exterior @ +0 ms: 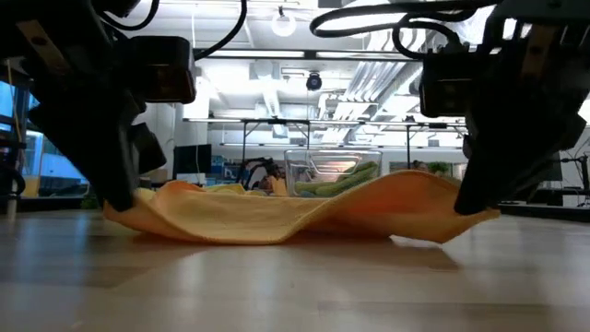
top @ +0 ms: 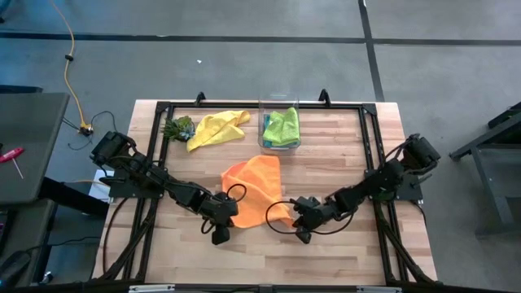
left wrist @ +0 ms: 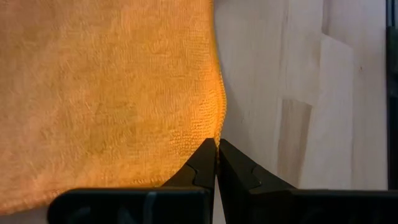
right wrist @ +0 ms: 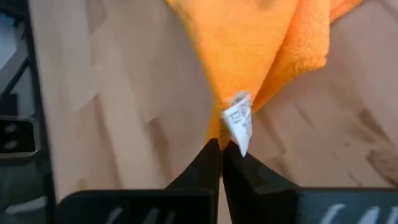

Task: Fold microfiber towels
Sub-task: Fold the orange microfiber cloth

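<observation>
orange towel (top: 254,185): lying mid-worktop, spread out but rumpled, with its two near corners pinched and lifted a bit so the middle sags onto the wood in the low view

left gripper (top: 221,230): at the towel's near left corner, fingers (left wrist: 200,167) clamped tight on the hem, the cloth edge runs right into the seam between them

right gripper (top: 302,230): at the near right corner, fingers (right wrist: 203,163) squeezed together on the orange towel, right where the little white care tag (right wrist: 239,126) sticks out

yellow towel (top: 216,127): crumpled near the far left of the worktop, just beside a small green leafy clump (top: 178,128)

lime green towel (top: 284,125): bunched up inside the clear plastic box (top: 279,142) at the far middle, a bit of teal towel (top: 266,130) peeking out beside it in there

worktop (top: 358,252): light wood butcher-block look, black frame round it, near half is bare boards

background: low view looks through to an office-ish room with ceiling lights, all pretty blurry
</observation>
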Available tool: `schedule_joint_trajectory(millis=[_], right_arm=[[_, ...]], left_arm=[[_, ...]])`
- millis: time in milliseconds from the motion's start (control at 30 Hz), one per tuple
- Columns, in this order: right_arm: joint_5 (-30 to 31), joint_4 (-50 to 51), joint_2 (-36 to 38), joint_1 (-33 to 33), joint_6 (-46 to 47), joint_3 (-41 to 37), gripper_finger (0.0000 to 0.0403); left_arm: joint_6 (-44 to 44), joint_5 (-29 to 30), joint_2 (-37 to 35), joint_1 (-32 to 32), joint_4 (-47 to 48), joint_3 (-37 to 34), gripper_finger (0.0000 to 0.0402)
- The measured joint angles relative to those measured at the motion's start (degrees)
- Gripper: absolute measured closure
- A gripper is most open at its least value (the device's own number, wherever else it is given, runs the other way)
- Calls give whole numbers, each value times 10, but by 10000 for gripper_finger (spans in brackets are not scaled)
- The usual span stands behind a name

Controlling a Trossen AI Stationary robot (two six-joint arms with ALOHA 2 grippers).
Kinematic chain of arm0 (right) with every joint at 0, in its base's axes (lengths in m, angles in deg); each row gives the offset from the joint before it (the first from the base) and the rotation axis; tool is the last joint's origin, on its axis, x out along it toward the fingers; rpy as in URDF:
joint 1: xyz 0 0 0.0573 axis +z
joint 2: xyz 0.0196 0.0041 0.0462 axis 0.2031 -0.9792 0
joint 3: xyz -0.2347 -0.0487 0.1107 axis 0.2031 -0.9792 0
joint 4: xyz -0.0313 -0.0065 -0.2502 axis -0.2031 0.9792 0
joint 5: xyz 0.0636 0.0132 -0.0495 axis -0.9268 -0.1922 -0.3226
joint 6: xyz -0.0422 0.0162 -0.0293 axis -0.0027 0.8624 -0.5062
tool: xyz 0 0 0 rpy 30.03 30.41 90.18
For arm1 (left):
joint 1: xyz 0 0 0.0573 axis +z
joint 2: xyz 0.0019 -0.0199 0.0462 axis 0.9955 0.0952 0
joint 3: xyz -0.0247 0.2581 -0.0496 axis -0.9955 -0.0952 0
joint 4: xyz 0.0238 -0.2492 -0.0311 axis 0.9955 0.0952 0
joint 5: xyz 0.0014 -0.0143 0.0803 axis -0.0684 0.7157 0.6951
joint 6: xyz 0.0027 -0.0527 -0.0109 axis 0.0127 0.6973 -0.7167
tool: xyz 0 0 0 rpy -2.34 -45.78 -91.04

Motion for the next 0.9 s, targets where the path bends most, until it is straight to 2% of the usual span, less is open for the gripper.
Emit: schedule_joint_trajectory(millis=[167,267,400,533,700,833,900], right_arm=[[-38,34,54,-12,-21,0,402],[-37,94,120,-21,-50,2,402],[-35,160,221,-41,-90,3,402],[-24,267,289,-64,-143,46,403],[-20,400,300,-101,-229,144,403],[4,472,284,-137,-286,222,403],[20,476,278,-155,-312,254,403]], left_arm=[[-10,-97,-63,27,78,0,401],[-19,-117,-136,44,139,7,401],[-36,-106,-243,68,220,38,401],[-55,-74,-322,90,272,78,401],[-86,-31,-370,115,324,125,401],[-114,-25,-377,142,354,157,401],[-129,-12,-377,155,384,171,401]])
